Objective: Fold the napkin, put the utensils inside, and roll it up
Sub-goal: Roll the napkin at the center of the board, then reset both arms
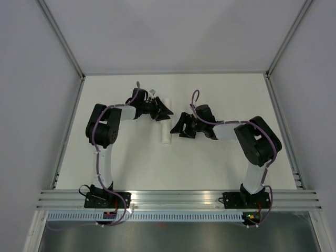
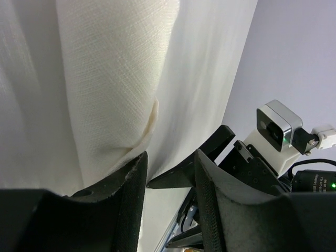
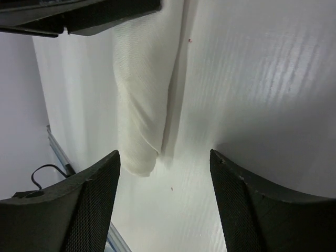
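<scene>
Napkin (image 3: 139, 105) rolled into short white tube, left gripper (image 2: 170, 164) half-open, right gripper (image 3: 164, 153) wide apart, both empty

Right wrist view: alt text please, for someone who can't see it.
A rolled white napkin lies on the white table, ahead of the right pincer, its black fingers open and clear of it. The left pincer shows at the top edge.

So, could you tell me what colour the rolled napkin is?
The napkin is off-white, finely woven; clearest in the left wrist view.
</scene>
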You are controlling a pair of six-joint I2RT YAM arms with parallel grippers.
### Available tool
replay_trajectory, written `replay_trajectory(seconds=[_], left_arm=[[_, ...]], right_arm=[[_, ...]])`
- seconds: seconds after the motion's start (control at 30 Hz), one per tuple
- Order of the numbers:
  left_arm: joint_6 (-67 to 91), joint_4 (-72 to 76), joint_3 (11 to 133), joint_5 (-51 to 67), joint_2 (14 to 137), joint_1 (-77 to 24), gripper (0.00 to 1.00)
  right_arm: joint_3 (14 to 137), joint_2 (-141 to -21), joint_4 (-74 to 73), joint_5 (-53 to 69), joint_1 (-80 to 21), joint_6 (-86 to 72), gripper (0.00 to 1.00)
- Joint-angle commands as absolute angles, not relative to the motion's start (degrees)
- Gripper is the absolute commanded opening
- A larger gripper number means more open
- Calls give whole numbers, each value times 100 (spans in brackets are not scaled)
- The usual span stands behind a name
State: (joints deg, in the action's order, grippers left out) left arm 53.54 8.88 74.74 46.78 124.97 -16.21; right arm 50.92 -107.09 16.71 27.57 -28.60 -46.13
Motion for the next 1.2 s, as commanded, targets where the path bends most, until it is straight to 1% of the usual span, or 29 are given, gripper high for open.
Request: replay_trajectory(seconds=[0.0,0.2,0.37,0.43,0.47,0.53,0.6,0.67,0.7,0.77,0.8,0.83,0.87,0.9,0.93,0.97,1.17], left_arm=[[5142,975,7637,4763,12121,-1608,47],[5317,1406,7708,4939,11593,-1591,53],[5361,1363,7612,4739,11075,-1468,54],[5151,1012,7550,4528,10706,-1415,54],[4933,854,7463,4213,10575,-1372,54],[4625,47,7435,3634,10100,-1345,55],[4307,-350,7287,3333,9714,-1327,58],[4158,-694,6911,2816,9029,-1327,66],[4122,-834,6778,2630,8818,-1327,68],[3991,-1290,6444,2172,8193,-1318,70],[3921,-1388,6294,2023,7939,-1327,74],[3868,-1476,5962,1821,7710,-1318,75],[3815,-1520,5768,1802,7229,-1318,81],[3762,-1512,5618,1837,7033,-1318,89],[3683,-1625,5390,1915,6675,-1318,99],[3630,-1678,5301,1933,6506,-1318,100],[3244,-2100,4747,2144,5565,-1318,100]], right_arm=[[5045,-10398,915,2294,-2839,-4114,76],[5229,-10055,642,2197,-2839,-3973,76],[5265,-9756,458,2101,-2830,-3903,76],[5265,-9564,378,1979,-2830,-3841,77],[5256,-9493,274,1917,-2830,-3780,78],[5282,-9248,89,1724,-2830,-3683,79],[5291,-9062,18,1574,-2813,-3569,83],[5265,-8764,-201,1547,-2769,-3498,84],[5256,-8676,-237,1547,-2742,-3463,97],[5230,-8395,-404,1564,-2602,-3402,98],[5203,-8289,-465,1564,-2549,-3340,98],[5151,-8036,-518,1547,-2479,-3288,98],[5116,-7868,-701,1208,-2374,-3209,98],[5089,-7684,-781,1013,-2356,-3121,98],[5028,-7334,-956,654,-2338,-2990,98],[5010,-7165,-1054,650,-2312,-2936,98],[4852,-6030,-1589,-315,-2259,-2716,98]])
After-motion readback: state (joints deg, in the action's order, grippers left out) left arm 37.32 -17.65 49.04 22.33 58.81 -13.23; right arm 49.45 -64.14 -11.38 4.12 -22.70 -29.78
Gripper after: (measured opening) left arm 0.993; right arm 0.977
